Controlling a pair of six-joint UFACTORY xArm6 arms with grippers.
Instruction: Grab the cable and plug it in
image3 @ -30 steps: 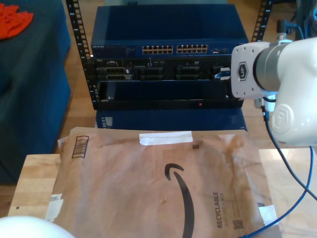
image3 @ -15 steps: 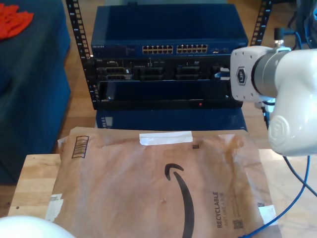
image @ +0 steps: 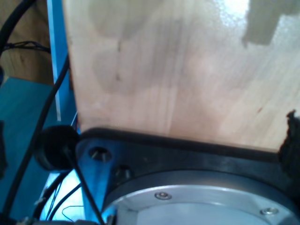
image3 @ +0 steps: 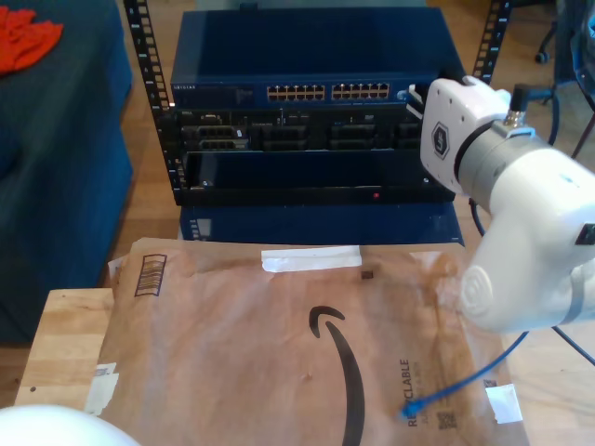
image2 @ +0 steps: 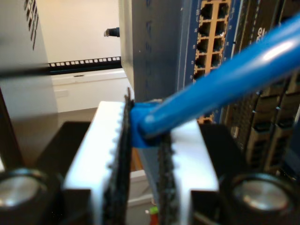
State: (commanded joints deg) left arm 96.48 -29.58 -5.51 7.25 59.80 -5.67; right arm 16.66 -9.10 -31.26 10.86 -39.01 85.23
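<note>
Since a moment ago, the white arm on the exterior view's right has swung in toward the dark blue network switch (image3: 316, 88) in the black rack (image3: 149, 102), and the thin bright-blue ethernet cable (image2: 220, 84) now trails its loose end over the brown paper mailer (image3: 279, 353) on the wooden worktop (image3: 56, 344). My second end effector (image2: 143, 154) is clamped tight on the cable, apparently just before the yellow ports (image2: 211, 37). My first end effector's jaws cannot be made out.

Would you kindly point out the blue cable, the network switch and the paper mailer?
cable (image2: 220, 79), second wrist view, on its blue jacket.
network switch (image3: 316, 51), exterior view, on its top panel.
paper mailer (image3: 232, 353), exterior view, on its bare brown face.
</note>
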